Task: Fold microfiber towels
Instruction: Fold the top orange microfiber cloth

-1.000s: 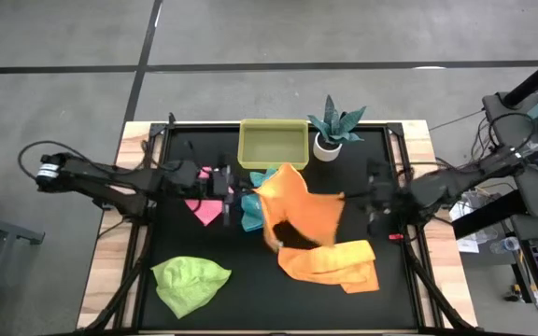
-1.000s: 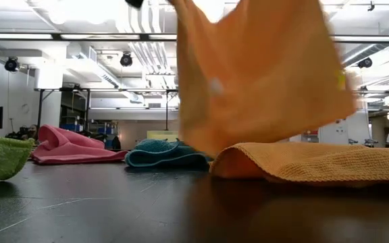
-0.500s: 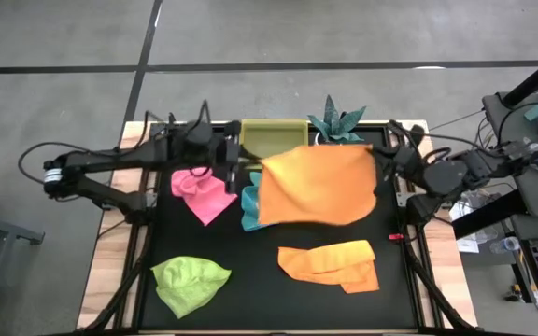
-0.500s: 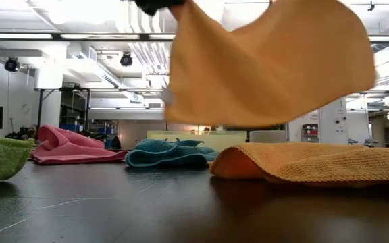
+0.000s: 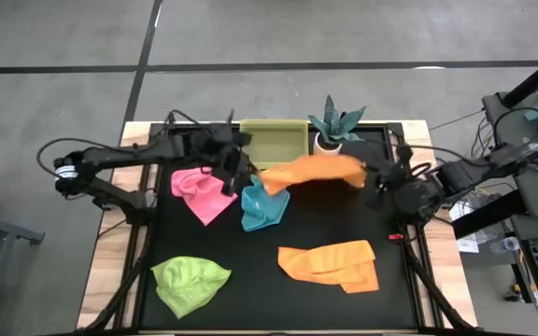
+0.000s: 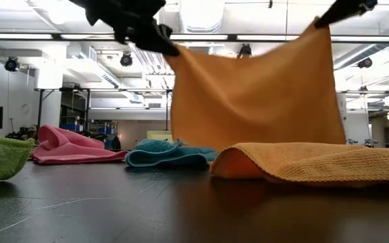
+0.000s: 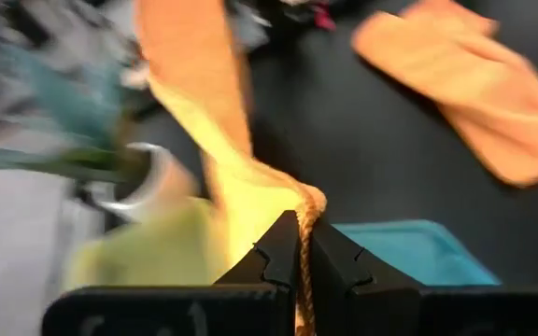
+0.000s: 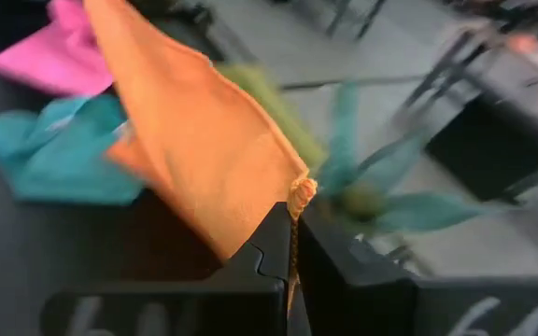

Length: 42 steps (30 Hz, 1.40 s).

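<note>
An orange-yellow towel (image 5: 311,170) hangs spread in the air between my two grippers, above the table's far middle; it also shows in the low view (image 6: 255,101). My left gripper (image 5: 248,175) is shut on its left corner, my right gripper (image 5: 370,179) on its right corner. A second orange-yellow towel (image 5: 330,264) lies crumpled at the near right. The turquoise towel (image 5: 261,205), the pink towel (image 5: 199,189) and the lime green towel (image 5: 190,280) lie bunched on the black tabletop. My left gripper pinches the hanging towel's left upper corner (image 7: 304,203) between its two fingers. The towel is lifted clear and hangs below, its top edge drawn between the grippers. My right gripper pinches the towel's right upper corner (image 8: 299,194) between its two fingers. The towel hangs clear of the table, spread toward the left gripper.
A yellow translucent tray (image 5: 274,143) and a teal spiky plant in a white pot (image 5: 332,126) stand at the far edge, just behind the hanging towel. Bare black tabletop lies at the near middle, between the green towel and the orange one.
Both grippers have lifted the orange-yellow towel clear of the other orange one and carried it toward the far edge, moving apart. The towel has gone from a crumpled hang to spread flat, then swung down and hangs as a sheet between them.
</note>
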Available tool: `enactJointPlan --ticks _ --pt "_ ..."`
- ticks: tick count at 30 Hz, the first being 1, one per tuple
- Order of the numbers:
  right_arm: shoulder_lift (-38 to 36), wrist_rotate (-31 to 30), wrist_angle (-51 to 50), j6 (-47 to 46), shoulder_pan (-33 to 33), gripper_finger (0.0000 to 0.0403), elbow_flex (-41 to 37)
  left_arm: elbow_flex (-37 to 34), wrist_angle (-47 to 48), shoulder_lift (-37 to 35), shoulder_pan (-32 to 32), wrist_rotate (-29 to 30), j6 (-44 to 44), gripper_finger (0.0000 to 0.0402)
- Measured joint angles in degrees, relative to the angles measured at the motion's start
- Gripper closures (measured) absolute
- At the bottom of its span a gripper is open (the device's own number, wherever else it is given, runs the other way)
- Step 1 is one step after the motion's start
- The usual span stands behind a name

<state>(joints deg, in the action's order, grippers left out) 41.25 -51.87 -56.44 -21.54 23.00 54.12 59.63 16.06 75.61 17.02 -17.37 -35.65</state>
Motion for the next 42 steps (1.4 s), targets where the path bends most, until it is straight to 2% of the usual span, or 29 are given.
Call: enactJointPlan --ticks 7,11,15,24,42 --pt "3.15 19.16 0.91 -7.12 0.00 0.0394 -5.78 -2.96 -0.59 3.29 -9.11 -0.45 2.63 0.0401" --pt "5.07 29.31 4.74 -11.18 0.29 0.0394 -9.76 -3.01 -0.60 6.19 -13.69 -0.57 3.82 0.0401" --pt "7.26 34.98 7.88 -13.60 1.21 0.0394 -12.68 -3.08 -0.63 8.83 -16.39 -0.54 3.82 0.0401" --pt "9.23 35.47 9.35 -16.13 2.93 0.0394 -14.44 -3.14 -0.81 12.34 -16.73 -0.18 5.29 0.0401" --pt "9.12 35.38 10.51 -15.91 2.91 0.0394 -14.48 -4.61 -2.80 12.39 -16.73 -0.08 5.37 0.0402"
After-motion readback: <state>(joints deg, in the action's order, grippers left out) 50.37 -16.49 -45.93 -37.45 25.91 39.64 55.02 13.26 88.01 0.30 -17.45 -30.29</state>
